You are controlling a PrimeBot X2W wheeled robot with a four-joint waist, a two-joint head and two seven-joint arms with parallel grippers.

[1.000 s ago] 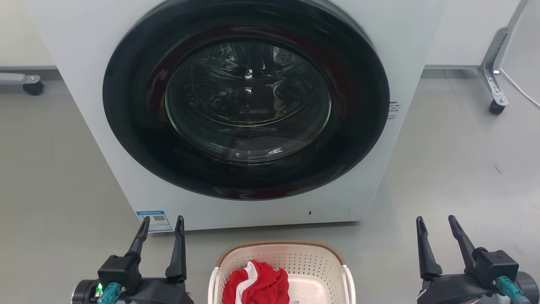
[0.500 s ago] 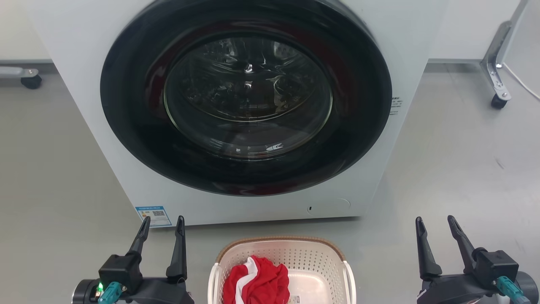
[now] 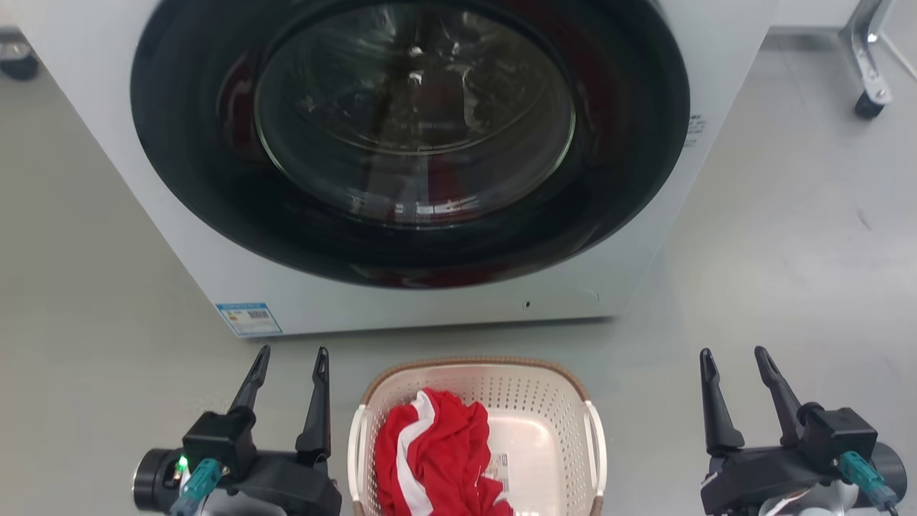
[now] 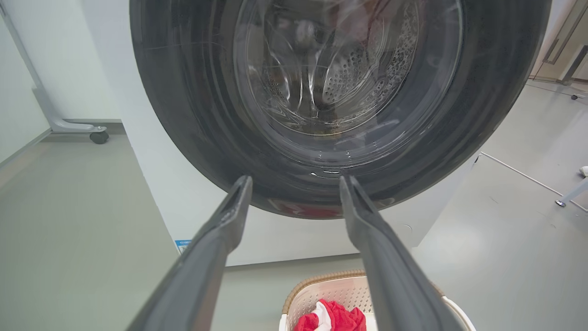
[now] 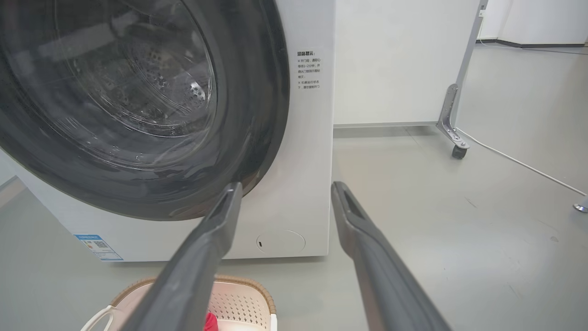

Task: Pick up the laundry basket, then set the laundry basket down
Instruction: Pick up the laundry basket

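Laundry basket (image 3: pixel 530 401) stands on the floor (image 3: pixel 107 358) before the washing machine (image 3: pixel 286 301) in the head view, between the left claw (image 3: pixel 293 351) and right claw (image 3: pixel 733 352), both open and empty. Left wrist view: it lies below-right, so descend toward its side handle (image 3: pixel 355 448). Right wrist view: below-left; mirror, then lift level.

**Occlusions and cut-offs**

Head view: the bottom edge is cutting off the near end of the laundry basket (image 3: pixel 534 393). A red-and-white garment (image 3: pixel 437 451) is covering the left of its bottom. The label (image 3: pixel 497 464) print is coming out too small to read. The top edge is cropping the washing machine (image 3: pixel 107 158), and its sticker (image 3: pixel 248 319) text is likewise unreadable.

Wrist views: a finger (image 4: pixel 388 276) of the left gripper (image 4: pixel 296 179) and a finger (image 5: pixel 193 276) of the right gripper (image 5: pixel 286 185) are masking parts of the basket.
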